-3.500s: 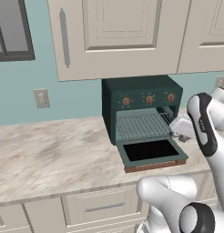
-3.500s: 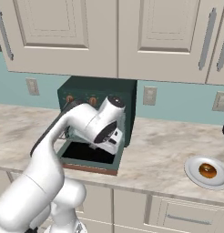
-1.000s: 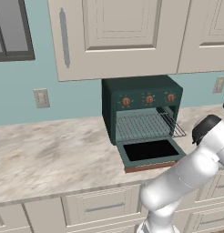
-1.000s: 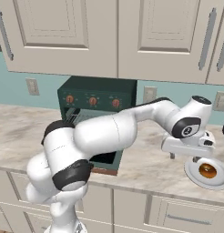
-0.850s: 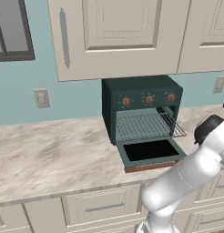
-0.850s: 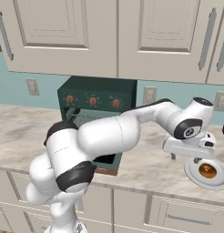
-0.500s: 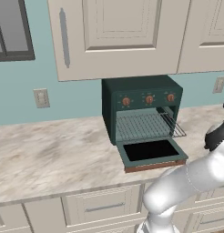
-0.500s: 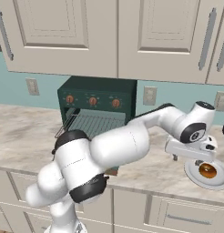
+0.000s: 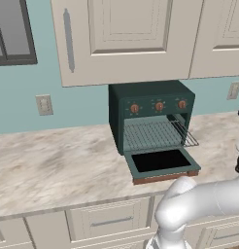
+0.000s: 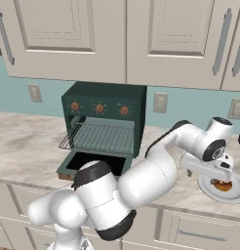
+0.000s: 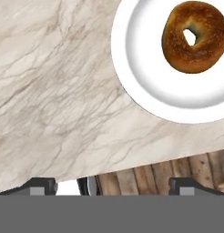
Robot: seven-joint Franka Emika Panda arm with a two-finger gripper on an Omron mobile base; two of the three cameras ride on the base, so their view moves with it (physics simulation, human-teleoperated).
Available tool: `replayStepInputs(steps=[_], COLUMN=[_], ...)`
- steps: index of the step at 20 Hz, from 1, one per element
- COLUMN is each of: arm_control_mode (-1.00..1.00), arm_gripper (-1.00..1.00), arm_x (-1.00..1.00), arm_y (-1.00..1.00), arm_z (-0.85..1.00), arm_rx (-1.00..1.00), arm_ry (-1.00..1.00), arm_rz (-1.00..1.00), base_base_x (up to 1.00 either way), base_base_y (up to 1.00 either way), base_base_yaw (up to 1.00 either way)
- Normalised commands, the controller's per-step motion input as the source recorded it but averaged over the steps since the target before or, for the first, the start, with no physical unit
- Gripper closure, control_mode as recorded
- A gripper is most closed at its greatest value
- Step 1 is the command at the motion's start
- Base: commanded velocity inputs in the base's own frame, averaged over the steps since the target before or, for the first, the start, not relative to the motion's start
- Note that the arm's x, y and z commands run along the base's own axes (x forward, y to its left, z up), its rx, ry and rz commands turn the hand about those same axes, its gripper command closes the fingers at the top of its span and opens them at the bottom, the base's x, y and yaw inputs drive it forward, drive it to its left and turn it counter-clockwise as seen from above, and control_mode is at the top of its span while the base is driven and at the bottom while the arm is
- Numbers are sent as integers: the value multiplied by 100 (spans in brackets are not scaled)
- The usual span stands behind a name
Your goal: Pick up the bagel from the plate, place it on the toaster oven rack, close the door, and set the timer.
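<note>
Marble counter (image 11: 63, 91) carries the plate (image 11: 145, 77) near its edge.

The bagel (image 11: 195, 36) lies golden-brown at about one o'clock, its small pale hole just off centre; it rests on the white plate (image 11: 145, 77), at the plate's middle, with bare white rim showing below and to its left; the plate is cut off by the top and right edges; marbled counter (image 11: 54, 104) spreads from nine to twelve o'clock and under the plate; its edge runs slantwise across the lower part; wooden floor boards (image 11: 145, 179) show at five to six o'clock; two dark fingertips (image 11: 41, 185) rise at seven and five o'clock, set wide apart, nothing between them.
</note>
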Motion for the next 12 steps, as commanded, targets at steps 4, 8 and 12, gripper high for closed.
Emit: replayStepInputs(steps=[4, 8, 12], arm_control_mode=[-100, -100, -100], arm_gripper=[-100, -100, -100], arm_x=[0, 4, 13], arm_y=[0, 9, 4], arm_z=[-27, -25, -13], arm_rx=[-5, -2, 0], arm_ry=[-1, -3, -10], arm_rz=[-14, -9, -1], base_base_x=[0, 0, 0], base_base_y=[0, 0, 0], base_base_yaw=[0, 0, 0])
